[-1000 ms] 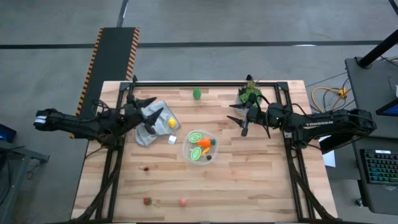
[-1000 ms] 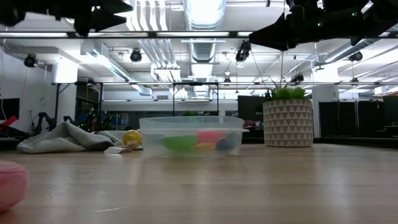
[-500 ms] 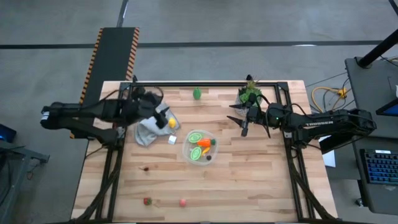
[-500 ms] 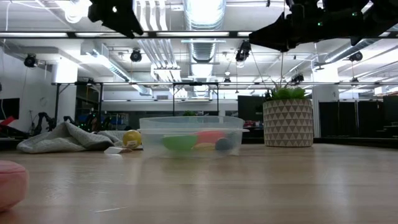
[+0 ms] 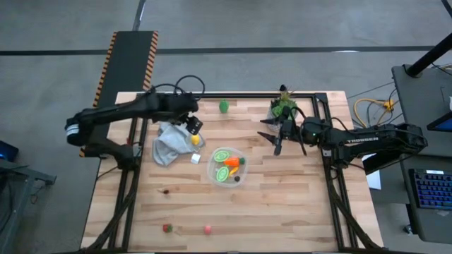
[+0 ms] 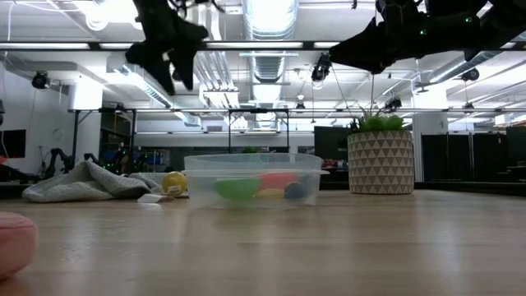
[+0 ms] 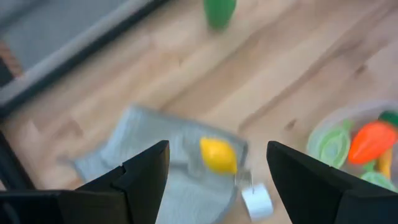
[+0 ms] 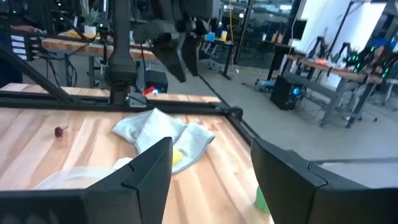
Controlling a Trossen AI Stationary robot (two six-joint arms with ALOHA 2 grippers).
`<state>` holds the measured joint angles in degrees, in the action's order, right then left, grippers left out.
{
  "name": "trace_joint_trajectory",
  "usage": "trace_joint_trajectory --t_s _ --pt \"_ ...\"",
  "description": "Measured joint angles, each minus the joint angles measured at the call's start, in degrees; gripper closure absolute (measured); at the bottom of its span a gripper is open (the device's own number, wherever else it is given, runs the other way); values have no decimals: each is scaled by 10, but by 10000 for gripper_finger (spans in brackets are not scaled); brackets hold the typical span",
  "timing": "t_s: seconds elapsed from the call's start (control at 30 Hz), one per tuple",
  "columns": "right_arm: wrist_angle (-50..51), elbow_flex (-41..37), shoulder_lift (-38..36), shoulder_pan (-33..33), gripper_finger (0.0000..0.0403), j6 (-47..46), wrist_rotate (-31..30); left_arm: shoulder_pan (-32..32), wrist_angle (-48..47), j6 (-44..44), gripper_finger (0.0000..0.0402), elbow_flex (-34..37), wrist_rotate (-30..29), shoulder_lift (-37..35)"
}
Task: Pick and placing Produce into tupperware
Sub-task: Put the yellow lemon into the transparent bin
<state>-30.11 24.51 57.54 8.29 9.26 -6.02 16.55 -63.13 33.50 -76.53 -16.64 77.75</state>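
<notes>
Hovering over the grey cloth, the left gripper is holding its fingers apart above a yellow fruit. Its wrist view is also catching a green piece near the table's far rail. The tupperware is holding orange and green produce mid-table, while the low view is showing a pink piece up close. The right gripper is waiting beside the potted plant, fingers apart.

Only 1 piece of lettering can be read: white capitals spelling "TROSSEN" run along the dark forearm of the right arm, seen in the high view. The low view and both wrist views carry no legible writing; the screens and equipment in the room behind the table are too far off to make out any text, numbers or signs.
</notes>
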Motion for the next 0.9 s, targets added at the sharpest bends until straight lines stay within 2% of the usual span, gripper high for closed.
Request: trace_joint_trajectory --t_s 0.13,0.33,0.9 --pt "9 -5 0 0 193 -7 0 20 -33 42 146 0 35 39" --pt "59 -5 0 0 193 -7 0 24 -33 98 146 -5 70 87" --pt "112 -15 0 0 193 -31 2 24 -18 201 146 0 77 168"
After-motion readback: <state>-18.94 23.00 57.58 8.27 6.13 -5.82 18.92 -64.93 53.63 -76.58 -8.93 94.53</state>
